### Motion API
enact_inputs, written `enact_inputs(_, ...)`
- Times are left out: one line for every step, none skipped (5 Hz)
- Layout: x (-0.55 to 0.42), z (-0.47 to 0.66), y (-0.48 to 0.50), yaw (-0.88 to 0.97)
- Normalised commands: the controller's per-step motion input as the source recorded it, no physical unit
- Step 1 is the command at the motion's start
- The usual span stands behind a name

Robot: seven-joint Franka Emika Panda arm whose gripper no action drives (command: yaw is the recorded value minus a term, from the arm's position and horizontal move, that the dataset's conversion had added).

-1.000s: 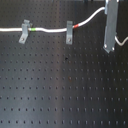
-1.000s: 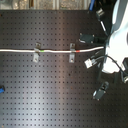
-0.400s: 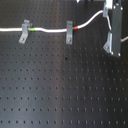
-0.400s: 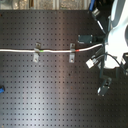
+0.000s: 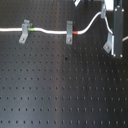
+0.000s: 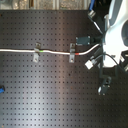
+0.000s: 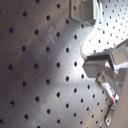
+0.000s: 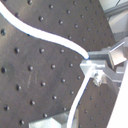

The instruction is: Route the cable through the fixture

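The white cable [image 5: 50, 32] runs from the first exterior view's left through two grey fixture clips [image 5: 24, 32] [image 5: 68, 33]. Its green band [image 5: 33, 30] sits just past the first clip and its red band [image 5: 76, 32] just past the second. Beyond the red band the cable curves up and goes behind my gripper [image 5: 115, 49]. In the second exterior view the same cable [image 6: 55, 51] ends under the white arm, with the gripper [image 6: 104, 79] below it. In both wrist views the cable [image 8: 55, 37] [image 7: 86, 44] meets the fingers [image 8: 97, 67], which look shut on it.
A third grey clip-like piece [image 5: 107, 47] stands beside the gripper's lower end. The black perforated board [image 5: 60, 90] fills the scene. A small blue object [image 6: 1, 90] lies at the second exterior view's left edge. A grey fixture [image 7: 85, 10] shows close in the first wrist view.
The gripper has turned slightly with the cable. The cable at the second clip has shifted slightly down the first exterior view.
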Motion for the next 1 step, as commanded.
enact_inputs(-0.335, 0.61, 0.033, 0.00)
